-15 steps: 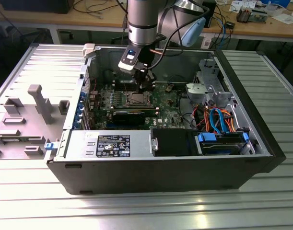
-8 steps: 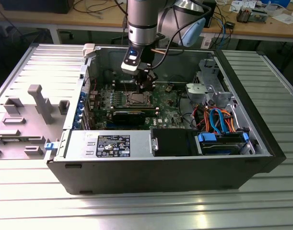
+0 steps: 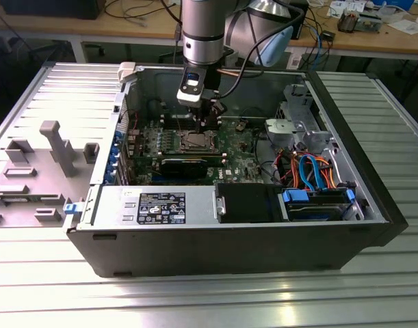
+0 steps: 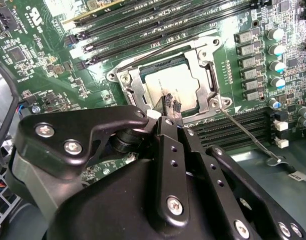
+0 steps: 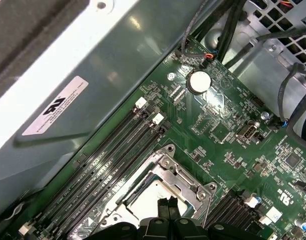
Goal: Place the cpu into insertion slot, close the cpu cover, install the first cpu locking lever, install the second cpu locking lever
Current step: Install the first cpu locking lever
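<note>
Closely pressed together, the fingers [image 5: 163, 206] of the gripper [image 4: 170, 104] show only a hairline gap in the first wrist view, and nothing is seen between them. Their tips sit just above the slot [image 3: 193, 142], at or very near the face of the cpu [image 4: 185, 85]; whether they touch it I cannot tell. The cpu lies flat in the slot, its pale face showing through the window of the cover [image 4: 130, 86], which lies down flat over the slot. From one corner of the slot a thin wire lever [image 4: 248, 137] slants away across the board [image 4: 27, 55], its hooked end well off from the slot and not clipped down. A second lever [image 4: 163, 47] runs along the side of the slot that faces the long memory sockets [image 4: 142, 27]; whether it is latched I cannot tell. Farther from the slot, a round coin cell [image 5: 198, 81] sits on the board. In the exterior view the arm [image 3: 203, 31] stands straight above the slot, inside the open case [image 3: 229, 249], which lies on a ribbed metal table [image 3: 215, 301].
</note>
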Tool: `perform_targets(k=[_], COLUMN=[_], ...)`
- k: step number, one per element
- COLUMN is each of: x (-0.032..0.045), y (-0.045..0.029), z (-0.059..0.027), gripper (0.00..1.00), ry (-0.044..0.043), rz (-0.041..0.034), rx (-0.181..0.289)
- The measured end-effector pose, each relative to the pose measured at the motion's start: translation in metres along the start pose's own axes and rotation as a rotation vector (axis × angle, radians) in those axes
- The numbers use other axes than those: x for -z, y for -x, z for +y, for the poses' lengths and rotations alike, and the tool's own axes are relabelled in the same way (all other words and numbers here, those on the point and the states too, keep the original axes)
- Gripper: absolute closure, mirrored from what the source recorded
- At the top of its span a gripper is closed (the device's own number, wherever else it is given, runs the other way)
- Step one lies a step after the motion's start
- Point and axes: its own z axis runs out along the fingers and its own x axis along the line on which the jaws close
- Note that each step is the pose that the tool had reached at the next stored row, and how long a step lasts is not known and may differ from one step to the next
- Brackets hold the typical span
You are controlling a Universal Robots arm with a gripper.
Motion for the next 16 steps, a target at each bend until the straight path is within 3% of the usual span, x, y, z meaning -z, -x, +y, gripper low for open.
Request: perform_targets(k=[16], x=[0.0042], y=[0.0003], z=[-0.0001], gripper=[0.89], ry=[0.001], rz=[-0.0002], rx=[0.011])
